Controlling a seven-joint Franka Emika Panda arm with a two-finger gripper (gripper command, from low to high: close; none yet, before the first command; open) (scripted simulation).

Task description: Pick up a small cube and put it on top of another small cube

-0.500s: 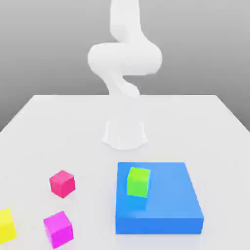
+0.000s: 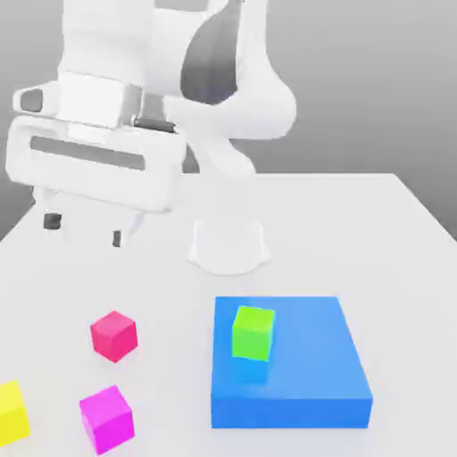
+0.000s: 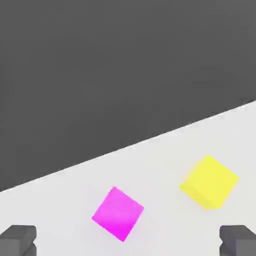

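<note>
The small reddish-pink cube point(image 2: 113, 336) rests on the white table toward the exterior view's left, nearer the front. My gripper point(image 2: 85, 228) hangs well above the table, higher than this cube and farther back. Its two dark fingertips point(image 2: 52, 219) stand wide apart and open, with nothing between them. A purplish magenta cube point(image 2: 106, 418) lies just in front of the reddish-pink one, and a yellow cube point(image 2: 11, 412) sits at the left edge. The hand view has the magenta cube point(image 3: 118, 213) and the yellow cube point(image 3: 209, 181) ahead of the open gripper point(image 3: 128, 246).
A large flat blue block point(image 2: 303, 393) lies at the front right with a green cube point(image 2: 253, 332) on top of it. The arm's white base point(image 2: 228, 243) stands at the table's middle. The table's edge point(image 3: 150, 138) runs just beyond the magenta and yellow cubes.
The hand has swung down into the exterior view at the upper left, where before it was out of sight. None of the cubes has moved.
</note>
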